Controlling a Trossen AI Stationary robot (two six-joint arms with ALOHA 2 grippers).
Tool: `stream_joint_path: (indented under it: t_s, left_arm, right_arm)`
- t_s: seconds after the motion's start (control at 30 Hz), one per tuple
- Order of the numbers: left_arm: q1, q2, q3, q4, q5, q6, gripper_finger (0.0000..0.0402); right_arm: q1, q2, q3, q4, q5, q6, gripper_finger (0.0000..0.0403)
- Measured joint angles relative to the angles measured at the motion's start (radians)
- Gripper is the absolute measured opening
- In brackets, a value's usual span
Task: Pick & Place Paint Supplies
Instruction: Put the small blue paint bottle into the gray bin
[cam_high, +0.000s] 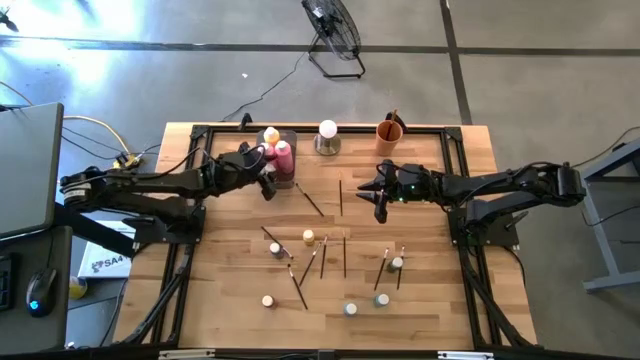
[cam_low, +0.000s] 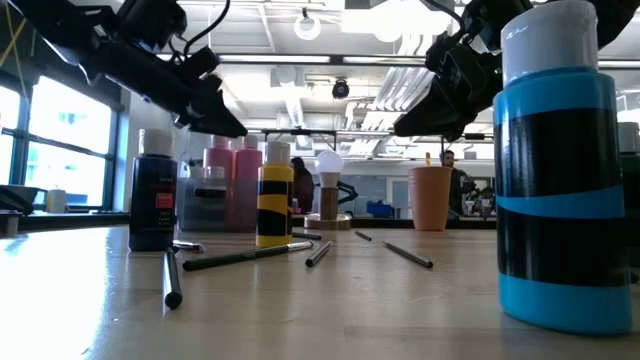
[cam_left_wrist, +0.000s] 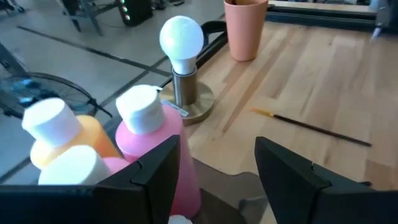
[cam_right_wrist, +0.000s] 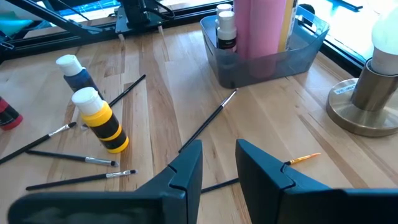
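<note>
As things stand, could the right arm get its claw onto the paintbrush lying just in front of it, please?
Probably yes. The right claw hangs open just above the paintbrush, which lies alone on bare wood; the grey tray and the lamp base sit off to the sides.

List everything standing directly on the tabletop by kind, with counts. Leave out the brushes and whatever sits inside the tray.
Small paint bottles loose on the table: 6
Grey tray: 1
Orange cup: 1
White ball on a metal base: 1
Total: 9
</note>
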Motion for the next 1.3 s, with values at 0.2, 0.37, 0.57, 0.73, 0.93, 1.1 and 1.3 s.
stream_joint_path:
  t_s: [0.2, 0.37, 0.57, 0.73, 0.93, 1.1, 1.3]
  left_arm:
    - [0.0, -0.012, 0.0, 0.001, 0.068, -0.004, 0.0203]
    - [0.0, -0.012, 0.0, -0.006, 0.071, -0.005, 0.0203]
    - [0.0, -0.012, 0.0, -0.012, 0.074, -0.005, 0.0203]
    - [0.0, -0.012, 0.0, -0.012, 0.074, -0.005, 0.0203]
    - [0.0, -0.012, 0.0, -0.012, 0.075, -0.005, 0.0203]
    - [0.0, -0.012, 0.0, -0.012, 0.075, -0.005, 0.0203]
    - [0.0, -0.012, 0.0, -0.012, 0.076, -0.005, 0.0203]
  right_arm:
    - [0.0, 0.0, 0.0, 0.0, 0.0, 0.0, 0.0091]
    - [0.0, 0.0, 0.0, 0.0, 0.0, 0.0, 0.0091]
    - [0.0, 0.0, 0.0, 0.0, 0.0, 0.0, 0.0091]
    - [0.0, 0.0, 0.0, 0.0, 0.0, 0.0, 0.0091]
    - [0.0, 0.0, 0.0, 0.0, 0.0, 0.0, 0.0091]
    - [0.0, 0.0, 0.0, 0.0, 0.0, 0.0, 0.0091]
    - [0.0, 0.0, 0.0, 0.0, 0.0, 0.0, 0.0091]
